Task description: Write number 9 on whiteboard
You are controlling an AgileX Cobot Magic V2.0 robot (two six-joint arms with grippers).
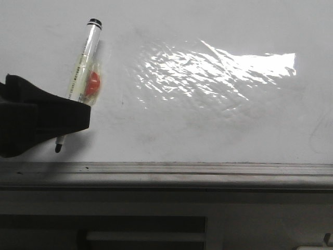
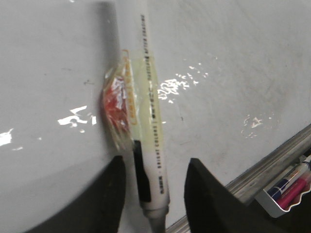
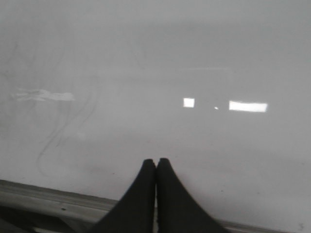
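The left gripper (image 1: 73, 117) was open around a white marker (image 1: 83, 65) just above the grey edge rail (image 1: 166, 169), its tip against the whiteboard (image 1: 208, 125). No drawn 9 showed on that board. The right gripper (image 3: 156, 167) hung with fingers pressed together, empty, near the rail.

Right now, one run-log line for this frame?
left claw: open around marker, tip low near rail | right claw: shut, empty | whiteboard: no 9 drawn, faint smudges only
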